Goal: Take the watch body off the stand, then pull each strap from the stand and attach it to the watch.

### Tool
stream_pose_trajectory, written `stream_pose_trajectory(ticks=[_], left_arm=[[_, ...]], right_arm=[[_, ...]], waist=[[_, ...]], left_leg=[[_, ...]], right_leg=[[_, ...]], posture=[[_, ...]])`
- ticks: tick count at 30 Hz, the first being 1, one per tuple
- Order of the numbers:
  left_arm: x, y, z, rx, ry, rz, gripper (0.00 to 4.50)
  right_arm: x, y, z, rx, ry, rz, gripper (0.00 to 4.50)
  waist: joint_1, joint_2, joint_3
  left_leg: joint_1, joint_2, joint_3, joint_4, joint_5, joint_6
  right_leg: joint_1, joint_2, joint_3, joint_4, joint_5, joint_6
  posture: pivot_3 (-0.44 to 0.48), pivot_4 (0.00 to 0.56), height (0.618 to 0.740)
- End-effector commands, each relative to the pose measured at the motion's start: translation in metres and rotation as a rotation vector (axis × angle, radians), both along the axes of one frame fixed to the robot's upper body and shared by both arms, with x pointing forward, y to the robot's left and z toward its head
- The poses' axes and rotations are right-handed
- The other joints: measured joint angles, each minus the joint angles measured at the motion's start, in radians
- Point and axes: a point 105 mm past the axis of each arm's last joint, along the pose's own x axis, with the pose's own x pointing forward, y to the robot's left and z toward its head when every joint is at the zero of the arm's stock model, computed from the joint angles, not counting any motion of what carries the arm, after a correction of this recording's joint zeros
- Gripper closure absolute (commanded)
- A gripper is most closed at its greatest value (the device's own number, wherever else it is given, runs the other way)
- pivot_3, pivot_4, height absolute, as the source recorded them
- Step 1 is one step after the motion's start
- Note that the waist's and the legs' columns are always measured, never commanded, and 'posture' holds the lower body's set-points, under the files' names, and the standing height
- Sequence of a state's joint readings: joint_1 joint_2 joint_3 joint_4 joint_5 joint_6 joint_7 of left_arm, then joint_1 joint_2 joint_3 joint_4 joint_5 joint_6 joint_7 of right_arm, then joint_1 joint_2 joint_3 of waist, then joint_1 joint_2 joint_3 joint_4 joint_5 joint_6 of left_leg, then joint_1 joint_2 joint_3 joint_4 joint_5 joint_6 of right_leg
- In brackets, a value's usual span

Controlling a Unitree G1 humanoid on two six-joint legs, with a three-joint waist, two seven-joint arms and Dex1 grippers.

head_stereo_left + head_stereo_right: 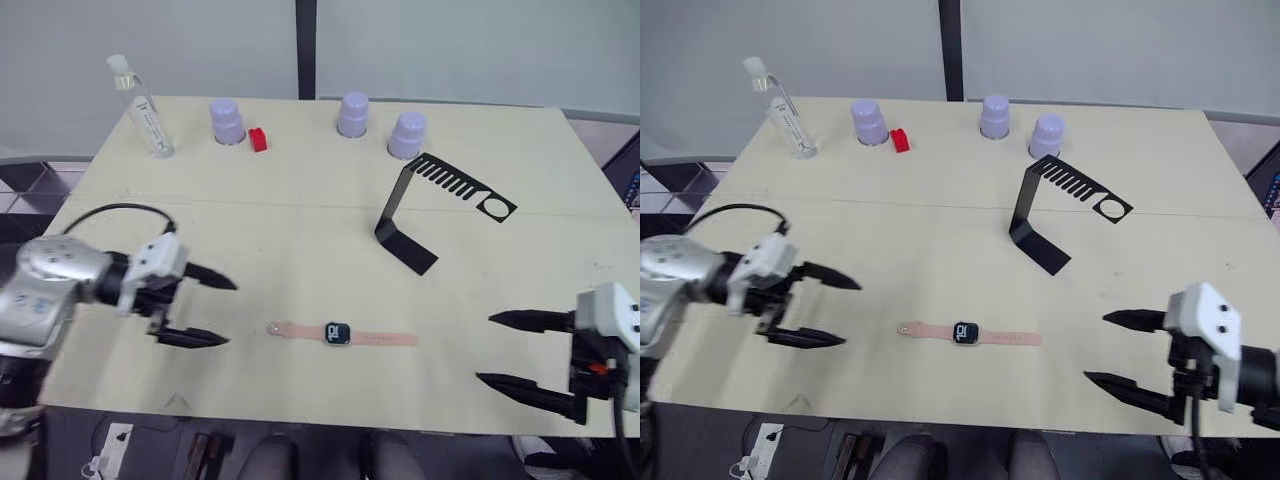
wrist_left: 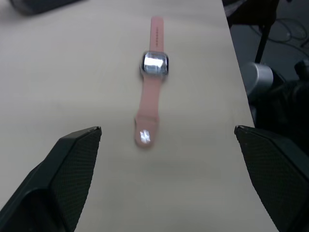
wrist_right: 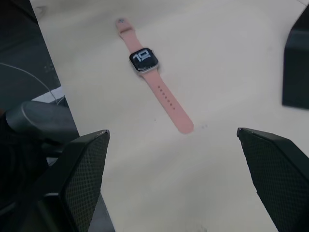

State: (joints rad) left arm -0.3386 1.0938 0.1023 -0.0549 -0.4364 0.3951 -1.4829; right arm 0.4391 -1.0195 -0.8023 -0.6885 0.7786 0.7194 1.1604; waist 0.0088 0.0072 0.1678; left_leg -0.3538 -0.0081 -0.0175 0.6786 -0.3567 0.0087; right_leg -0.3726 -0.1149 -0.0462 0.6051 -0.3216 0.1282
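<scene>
Both the left gripper (image 1: 205, 308) and right gripper (image 1: 512, 348) are gaping wide and empty, flanking the seemingly assembled watch body (image 1: 337, 333) at nine and three o'clock.

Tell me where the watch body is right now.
The watch body lies flat on the table near its front edge, between the left end effector and the right end effector, with a strap on each side, in front of the stand.

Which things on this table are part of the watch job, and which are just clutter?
Job: watch body, two pink straps joined to it, stand.
Clutter: three purple cups, clear bottle, small red object.
</scene>
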Motion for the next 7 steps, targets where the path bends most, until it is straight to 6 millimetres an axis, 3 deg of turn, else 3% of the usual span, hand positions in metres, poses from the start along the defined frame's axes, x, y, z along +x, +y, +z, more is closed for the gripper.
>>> stream_pose_trajectory(ticks=[1,4,7], left_arm=[[-0.0036,0.0276,0.0242,0.028,-0.089,0.095,0.01],[-0.0057,0.0349,0.0288,0.028,-0.106,0.132,0.01],[-0.0051,0.0295,0.0312,-0.012,-0.121,0.122,0.01]], right_arm=[[-0.0040,-0.0154,0.0120,-0.037,-0.030,-0.003,0.00],[-0.0031,-0.0232,0.0138,-0.046,-0.039,-0.017,0.00],[-0.0043,-0.0235,0.0117,-0.041,-0.019,0.004,0.00]], waist=[[0.006,0.000,0.000],[0.011,0.000,0.000],[0.014,0.000,0.000]], left_leg=[[0.000,0.000,0.000,0.000,0.000,0.000],[0.000,0.001,0.000,0.000,-0.002,0.000],[0.000,0.002,0.000,0.000,-0.003,-0.001]], right_leg=[[0.000,-0.001,0.001,-0.001,0.000,0.000],[0.000,-0.003,0.003,-0.002,0.000,0.000],[0.000,-0.004,0.004,-0.004,0.000,-0.001]], posture=[[0.000,0.150,0.740],[0.000,0.150,0.740],[0.000,0.150,0.740]])
